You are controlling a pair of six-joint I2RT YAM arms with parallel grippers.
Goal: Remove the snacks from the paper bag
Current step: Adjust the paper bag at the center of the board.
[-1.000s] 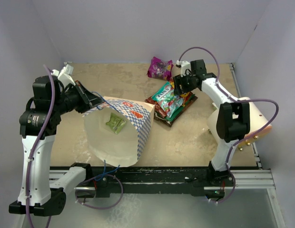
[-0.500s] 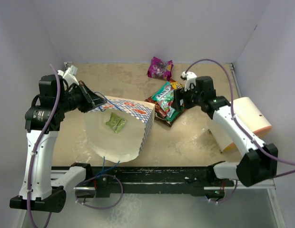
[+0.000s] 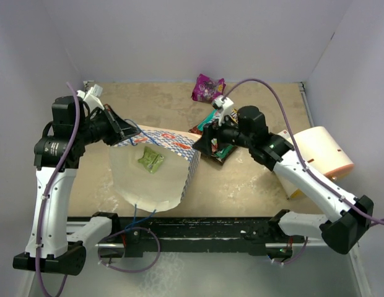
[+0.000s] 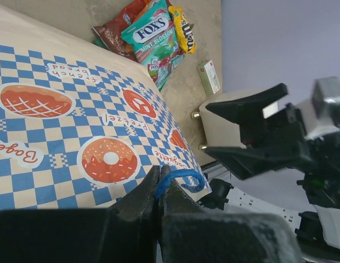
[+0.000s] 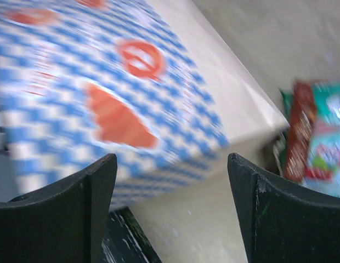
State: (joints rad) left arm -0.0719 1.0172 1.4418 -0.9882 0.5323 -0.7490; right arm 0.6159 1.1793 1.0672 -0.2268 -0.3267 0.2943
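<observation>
Left gripper is pinched tight on the blue string handle, holding the paper bag tipped so its mouth gapes up and toward the near edge. 1 pale green packet lies inside. Right gripper, jaws wide apart, sits just beside the bag's right side, snack pile on the table just past it

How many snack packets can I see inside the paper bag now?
1. A small pale green packet lies inside the open paper bag, which the left gripper holds. More may be hidden under it.
</observation>
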